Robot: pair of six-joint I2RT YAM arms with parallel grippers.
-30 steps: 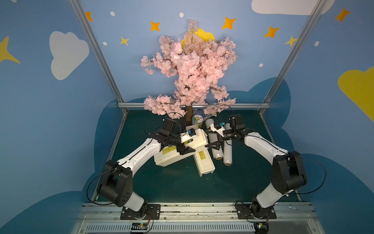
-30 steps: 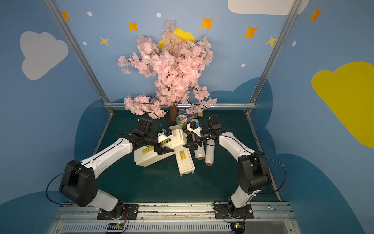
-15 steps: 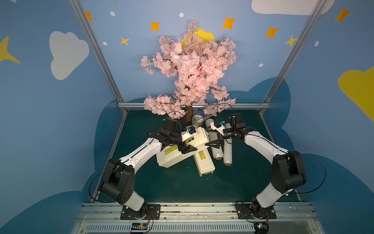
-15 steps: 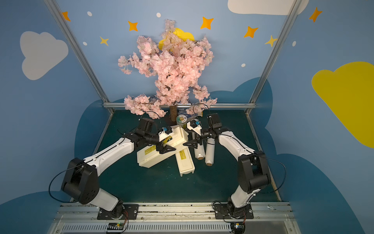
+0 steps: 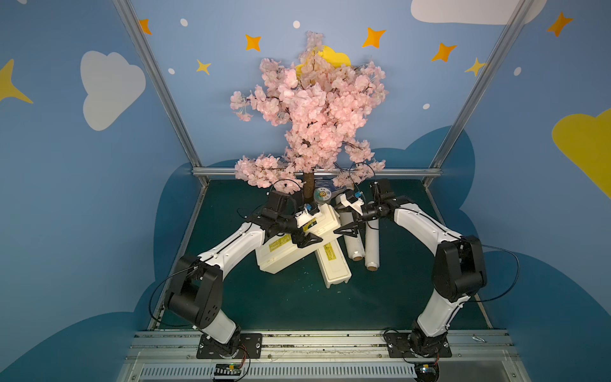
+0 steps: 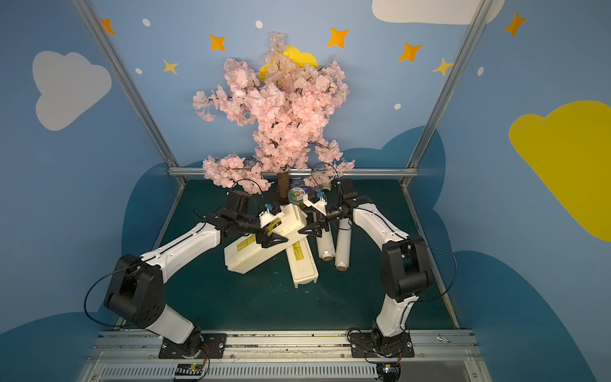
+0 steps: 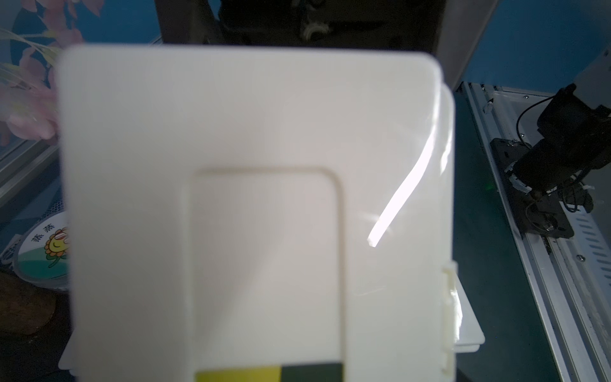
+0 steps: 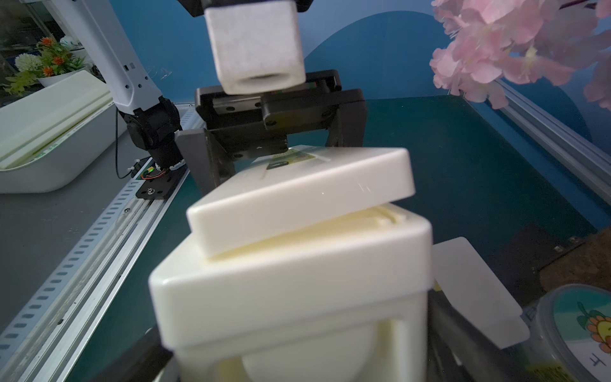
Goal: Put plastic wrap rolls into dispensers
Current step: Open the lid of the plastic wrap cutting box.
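A cream dispenser [image 5: 287, 253] [image 6: 251, 256] is held slantwise above the green mat. Its lid [image 8: 297, 191] [image 7: 251, 198] stands slightly ajar. My left gripper [image 5: 310, 238] [image 6: 276, 240] is clamped wide across that lid, with its dark fingers [image 8: 205, 158] on either side. My right gripper [image 5: 345, 230] [image 6: 310, 231] is open and straddles the far end [image 8: 291, 281] of the same dispenser. A second, narrower dispenser [image 5: 334, 268] lies closed below it. Two plastic wrap rolls [image 5: 353, 244] [image 5: 372, 244] lie side by side on the mat under my right arm.
A pink blossom tree with a brown trunk [image 5: 309, 185] stands at the back centre, its branches hanging over both wrists. A short green-and-white can [image 5: 322, 194] [image 8: 575, 334] sits by the trunk, close to the dispenser's far end. Metal rails edge the mat.
My left gripper has hardly moved on the dispenser's lid. The right gripper has hardly moved.
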